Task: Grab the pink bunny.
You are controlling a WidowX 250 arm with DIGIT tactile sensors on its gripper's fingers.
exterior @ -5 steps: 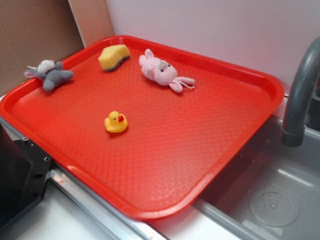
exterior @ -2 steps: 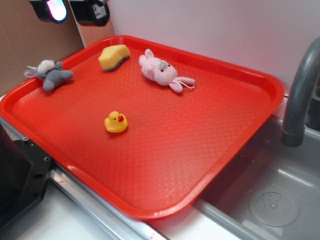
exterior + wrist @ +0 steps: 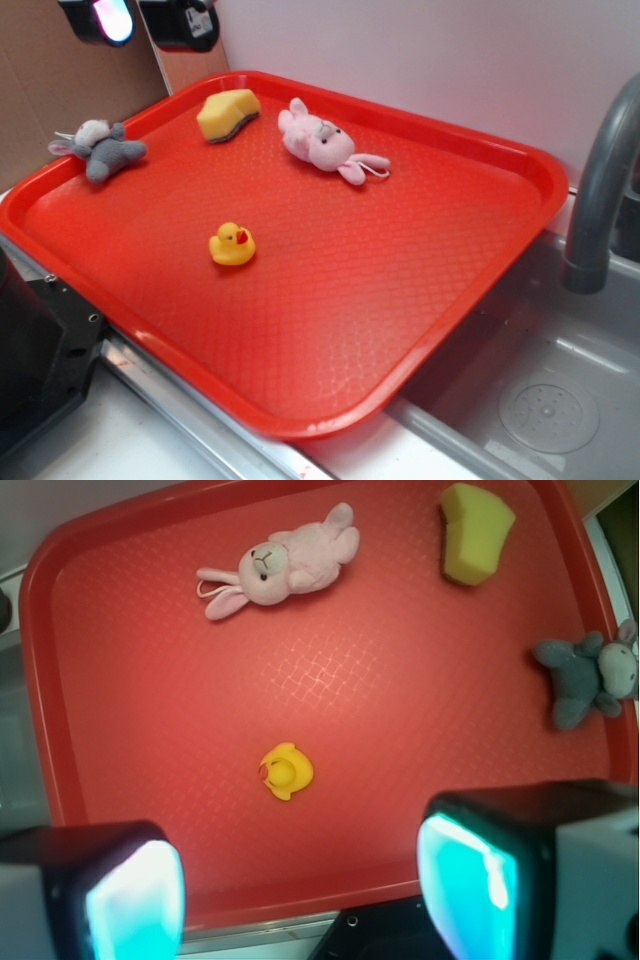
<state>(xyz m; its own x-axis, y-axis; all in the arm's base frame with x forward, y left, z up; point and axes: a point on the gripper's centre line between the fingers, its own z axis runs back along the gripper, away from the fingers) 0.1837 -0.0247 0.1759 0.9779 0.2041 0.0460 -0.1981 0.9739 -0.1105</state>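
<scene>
Toward the far edge of the red tray point(image 3: 520, 165), you have the pink bunny point(image 3: 322, 141) lying on its back, untouched, with its ears and thin loop string trailing away from the yellow sponge point(image 3: 228, 113) that sits just beside it. Nothing of the grasp is done, as far as the views show: the gripper point(image 3: 140, 20) hangs high above the tray's far left corner, well apart from the bunny, and its jaws stand wide apart with nothing between them; the wrist view shows both pads point(image 3: 130, 900) spread across the frame's bottom, with the bunny point(image 3: 285, 562) far up the frame. By my judgement, you have the whole approach, descent and closing left to carry out. Inside the tray, besides the bunny and sponge, lie a grey and white plush animal point(image 3: 100, 150) near the left rim beyond the sponge, and a yellow rubber duck point(image 3: 232, 245) nearer the tray's middle, well clear of the bunny.
</scene>
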